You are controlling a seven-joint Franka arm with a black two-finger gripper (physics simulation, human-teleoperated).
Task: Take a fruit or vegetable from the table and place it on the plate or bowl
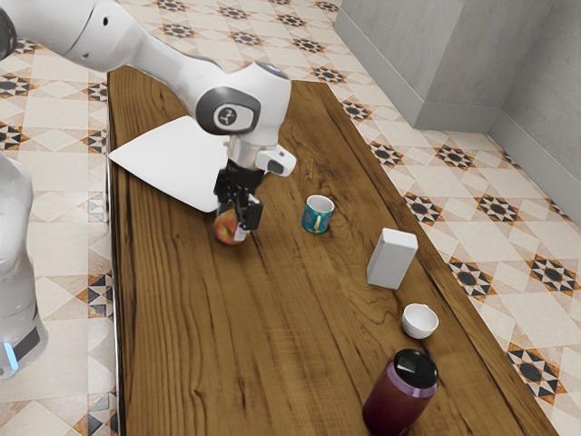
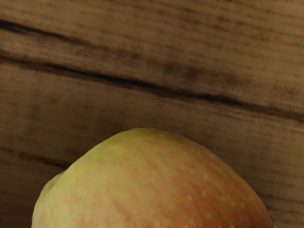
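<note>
Gripping looks like the step in hand: the black two-finger tool [image 1: 238, 222] is down on the red-and-yellow round apple [image 1: 227, 232], narrow, with a jaw pressed on each side of the fruit. The apple sits low on the dark wooden counter [image 1: 272, 336], either resting on it or barely clear; I cannot tell which. In the wrist view the apple's speckled skin [image 2: 152, 185] bulges up just under the hand, with the counter's wood grain [image 2: 142, 47] running behind it.

Reading the exterior view as a clock face centred on the apple, the flat white square plate [image 1: 172, 159] lies close by at eleven o'clock, its near corner just beside the tool. A teal ceramic mug [image 1: 318, 214] stands at three o'clock. A white rectangular box [image 1: 392, 258] and a small white round bowl [image 1: 419, 320] lie out toward four o'clock, well apart from the fruit, and a maroon jar with a black lid [image 1: 401, 391] sits beyond them.

Next, I judge, comes a straight lift clear of the counter, then a short carry toward eleven o'clock. The plate is the nearer goal. Round fruit may roll on so flat a surface, so a low, gentle release well inside its edge seems wise.
</note>
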